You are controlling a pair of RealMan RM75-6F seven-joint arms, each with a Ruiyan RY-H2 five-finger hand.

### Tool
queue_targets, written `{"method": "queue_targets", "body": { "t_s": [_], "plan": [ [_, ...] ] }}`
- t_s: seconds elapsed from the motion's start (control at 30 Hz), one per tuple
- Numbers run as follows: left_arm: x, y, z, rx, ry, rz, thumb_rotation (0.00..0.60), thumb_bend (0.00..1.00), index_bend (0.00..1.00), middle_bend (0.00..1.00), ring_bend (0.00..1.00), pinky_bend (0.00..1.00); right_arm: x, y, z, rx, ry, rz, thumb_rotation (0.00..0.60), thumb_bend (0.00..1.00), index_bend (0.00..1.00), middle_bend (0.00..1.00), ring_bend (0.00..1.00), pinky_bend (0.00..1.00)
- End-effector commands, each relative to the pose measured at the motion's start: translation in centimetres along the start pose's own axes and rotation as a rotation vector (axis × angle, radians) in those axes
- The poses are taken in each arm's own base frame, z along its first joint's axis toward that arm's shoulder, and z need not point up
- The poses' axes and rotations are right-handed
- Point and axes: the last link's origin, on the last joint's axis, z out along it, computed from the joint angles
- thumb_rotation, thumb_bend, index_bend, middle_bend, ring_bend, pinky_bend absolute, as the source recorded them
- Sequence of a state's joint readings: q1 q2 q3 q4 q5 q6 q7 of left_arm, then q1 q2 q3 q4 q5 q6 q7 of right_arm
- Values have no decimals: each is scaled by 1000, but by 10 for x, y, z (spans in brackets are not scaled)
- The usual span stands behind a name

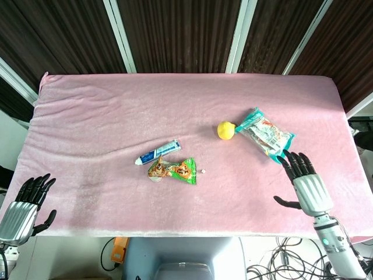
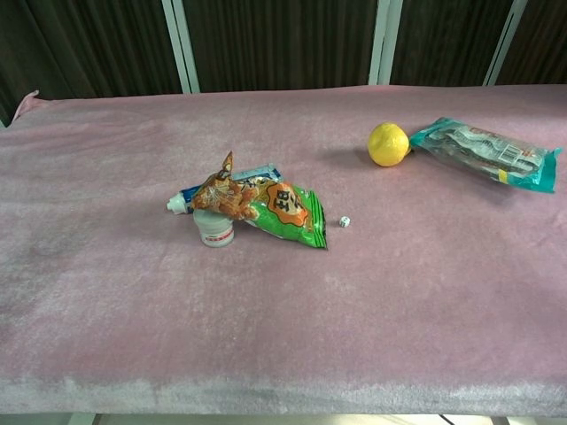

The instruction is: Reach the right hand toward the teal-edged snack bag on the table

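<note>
The lemon (image 1: pixel 226 130) serves as the landmark on the pink cloth-covered table (image 1: pixel 105 116). Far to its left and well toward the near edge, the left hand (image 1: pixel 23 204) hangs off the table's corner, fingers spread and holding nothing. Left of the lemon and nearer the front lies a toothpaste tube (image 1: pixel 158 153), and just in front of it a green snack packet (image 1: pixel 175 170) resting against a small white bottle (image 2: pixel 213 229). A tiny white speck (image 1: pixel 203 171) sits on the cloth just right of that packet. Immediately right of the lemon, touching or nearly so, lies the teal-edged snack bag (image 1: pixel 265 135), flat and slanting away toward the front right. In front of the bag's near corner, the right hand (image 1: pixel 308 188) hovers with fingers apart and empty, fingertips (image 1: pixel 289 157) pointing at the bag but not touching it.
</note>
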State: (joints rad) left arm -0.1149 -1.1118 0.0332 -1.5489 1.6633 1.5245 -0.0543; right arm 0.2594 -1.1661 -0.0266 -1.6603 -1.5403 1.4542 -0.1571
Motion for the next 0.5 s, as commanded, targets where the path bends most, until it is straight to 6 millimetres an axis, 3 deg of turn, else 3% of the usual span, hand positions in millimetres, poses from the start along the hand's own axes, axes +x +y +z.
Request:
{"method": "queue_targets", "body": {
  "t_s": [0.03,0.13,0.5],
  "plan": [
    [-1,0,1,4,-1,5,600,405,0,0,0,39,-14,14,-37,-44,-15,-102,600,252,0,0,0,0],
    [-3,1,2,8,-8,11,600,405,0,0,0,38,-23,20,-43,-68,-47,-102,600,252,0,0,0,0],
    [-6,4,4,5,-13,24,600,403,0,0,0,38,-22,21,-39,-73,-72,-93,600,252,0,0,0,0]
  ]
}}
